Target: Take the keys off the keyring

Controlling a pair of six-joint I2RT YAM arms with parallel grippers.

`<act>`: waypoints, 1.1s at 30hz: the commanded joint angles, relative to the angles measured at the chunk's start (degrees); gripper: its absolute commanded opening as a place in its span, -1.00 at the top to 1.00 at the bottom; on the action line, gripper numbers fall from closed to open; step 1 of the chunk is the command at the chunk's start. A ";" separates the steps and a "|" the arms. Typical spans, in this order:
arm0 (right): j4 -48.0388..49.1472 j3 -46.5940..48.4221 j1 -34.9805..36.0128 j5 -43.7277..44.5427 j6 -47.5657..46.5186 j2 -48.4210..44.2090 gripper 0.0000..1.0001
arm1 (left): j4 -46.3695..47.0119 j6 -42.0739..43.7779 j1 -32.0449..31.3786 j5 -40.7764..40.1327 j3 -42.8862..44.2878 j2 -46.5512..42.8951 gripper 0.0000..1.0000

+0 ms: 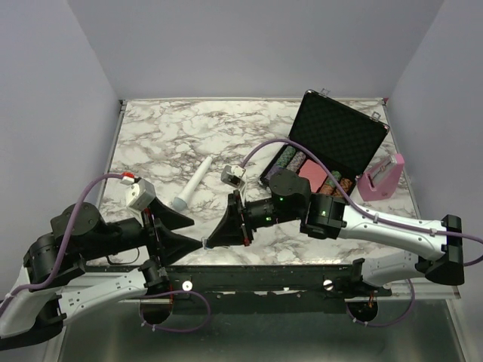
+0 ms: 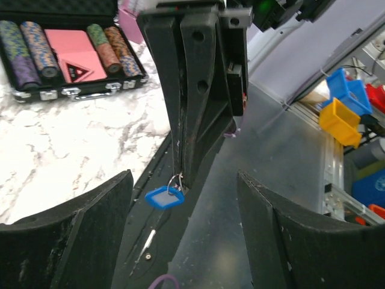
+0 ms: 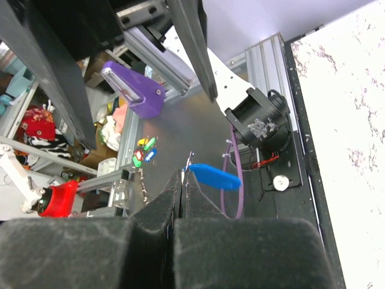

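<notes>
The right arm's fingers point(image 3: 157, 212) are pressed tight together, and at their very tips they pinch the thin silvery metal keyring point(image 2: 175, 180). From that ring hangs a small bright blue plastic key tag. In the left wrist view it dangles just below and to the left of the tips. In the right wrist view the blue tag sticks out to the right of the tips.

The left arm's fingers point(image 2: 84, 229) stand spread wide, one at the lower left and one at the lower right of their own view. The ring and tag show in the gap between them, touching neither.

All this sits at the near edge of the white marble bench point(image 1: 166, 136), lower centre of the top view. Farther up, a white stick-like tool point(image 1: 192, 183) lies on the marble. At upper right an open black case point(image 1: 339, 128) holds rows of poker chips point(image 2: 36, 51), with a pink object point(image 1: 381, 179) just beside it.
</notes>
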 commanded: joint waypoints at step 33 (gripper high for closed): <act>9.55 -1.72 0.41 -1.47 1.75 -3.64 0.99 | 9.69 -5.91 -0.05 7.60 -7.04 -1.49 1.00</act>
